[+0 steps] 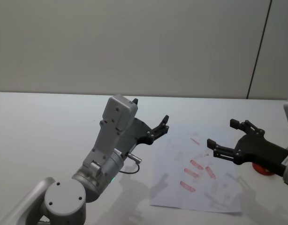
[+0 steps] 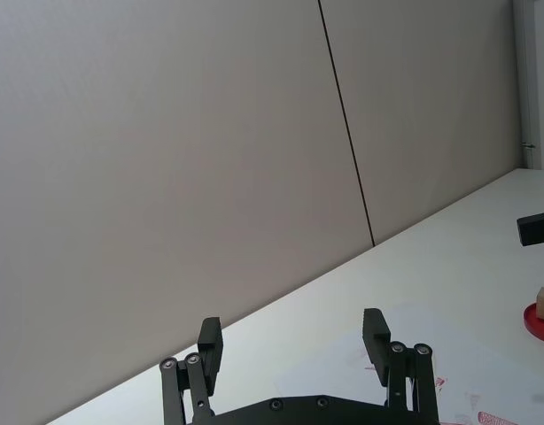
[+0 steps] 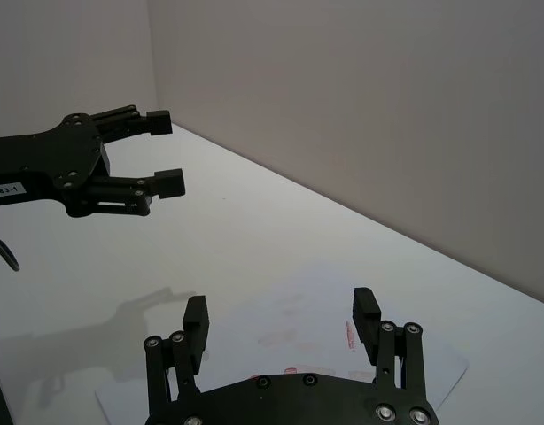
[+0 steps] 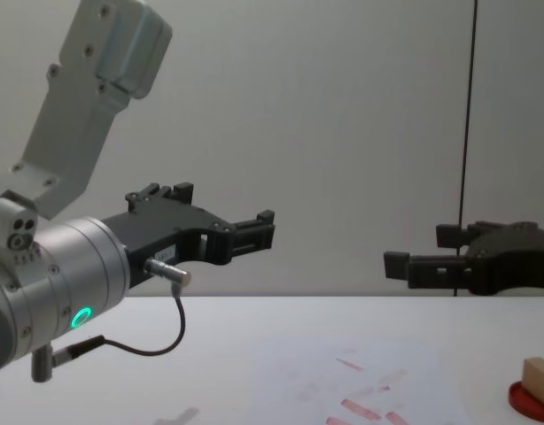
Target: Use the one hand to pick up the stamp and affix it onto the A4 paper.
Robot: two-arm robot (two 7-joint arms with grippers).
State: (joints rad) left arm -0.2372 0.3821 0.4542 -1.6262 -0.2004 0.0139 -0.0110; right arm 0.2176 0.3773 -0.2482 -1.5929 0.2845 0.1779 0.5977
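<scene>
Stamp (image 4: 540, 379): a tan wooden block is seen standing on the red ink pad (image 4: 531, 403), at the robot's right, just beside the paper's right edge.
A4 paper (image 1: 219, 197): laid flat on the white surface (image 1: 50, 126), marked with several red prints.
Right hand (image 1: 224, 139): held in the air above the paper's right part, fingers spread, nothing gripped.
Left hand (image 1: 159, 125): raised above the surface near the paper's left edge, fingers spread and empty; a green ring is lit on its wrist.
</scene>
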